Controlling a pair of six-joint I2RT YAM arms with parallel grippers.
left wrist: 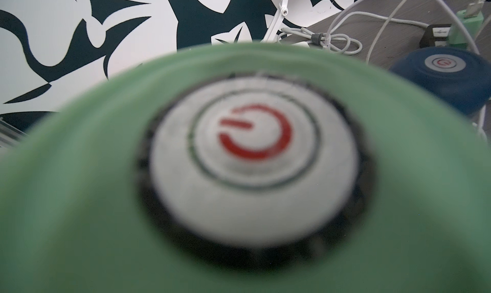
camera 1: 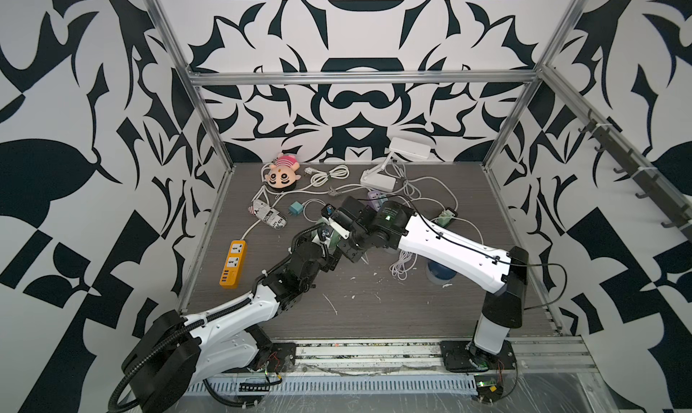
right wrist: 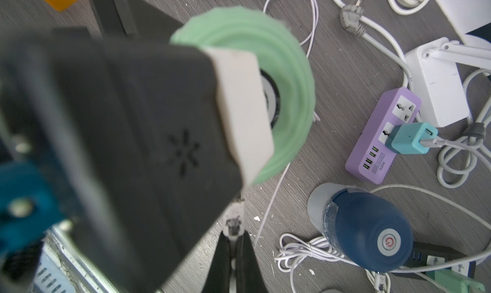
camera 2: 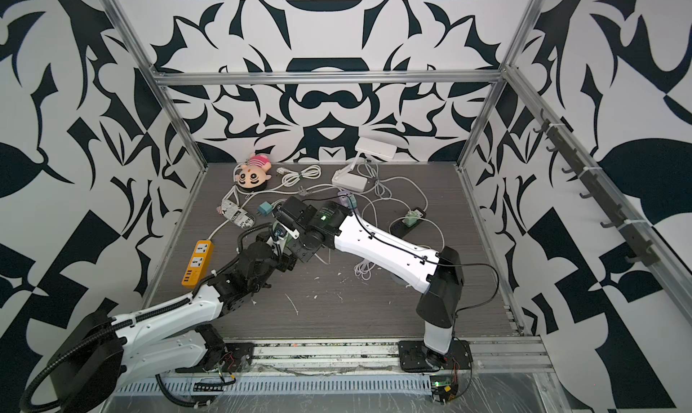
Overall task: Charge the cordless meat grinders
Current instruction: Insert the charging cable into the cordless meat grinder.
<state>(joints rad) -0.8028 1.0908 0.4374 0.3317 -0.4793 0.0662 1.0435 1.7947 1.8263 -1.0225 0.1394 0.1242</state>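
We see the left claw (camera 1: 324, 241) clasping the tilted mint green grinder (right wrist: 288, 73); the right claw (right wrist: 233, 242), pinched shut, holds a white cable plug (right wrist: 234, 220) just beside it.

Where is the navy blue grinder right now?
In a top view the navy blue grinder sits on the right side of the table, partly under the right arm's white forearm, next to a coiled white cable.

Grey wood-grain tabletop (camera 1: 374, 310) with orange power strip (camera 1: 233, 264), purple power strip (right wrist: 382, 137), plush doll (camera 1: 282, 175), navy grinder (right wrist: 366, 225), loose white cables (camera 1: 402, 265).
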